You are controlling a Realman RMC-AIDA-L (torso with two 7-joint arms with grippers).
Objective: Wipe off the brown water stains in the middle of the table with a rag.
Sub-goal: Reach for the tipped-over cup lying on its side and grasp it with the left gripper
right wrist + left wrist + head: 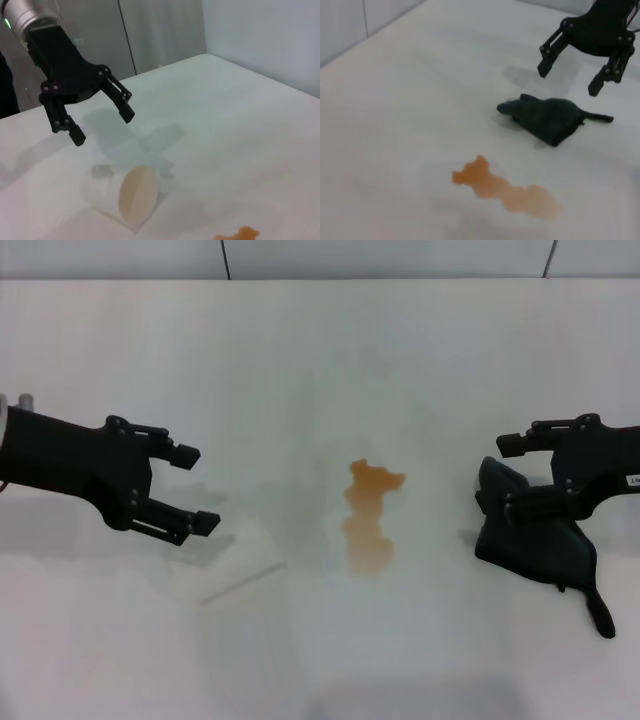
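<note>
At the centre of the white table I see one spill, the brown water stains, an orange-brown irregular blotch, darker at its rim, lying untouched and apart from everything else. To its right on my side lies one rag, dark grey-black and crumpled, with a narrow tail pointing toward the near edge. My right gripper hangs just above the rag with its fingers spread wide and nothing held; from the left wrist camera there is clear air between fingertips and cloth. On the far side of the stain, my left gripper hovers above the table, also wide open and empty. Just beside it lies one small translucent cup tipped on its side, its brownish inside facing the stain. Counting: one stain, one rag, one cup, two grippers. My judgement of the risks: the cloth is loose and folded, so closing on a single fold could lift only a corner and drag the tail through the liquid, smearing it wider; pressing too lightly would leave the darker rim behind; a long sweep leftward could knock the cup rolling
</note>
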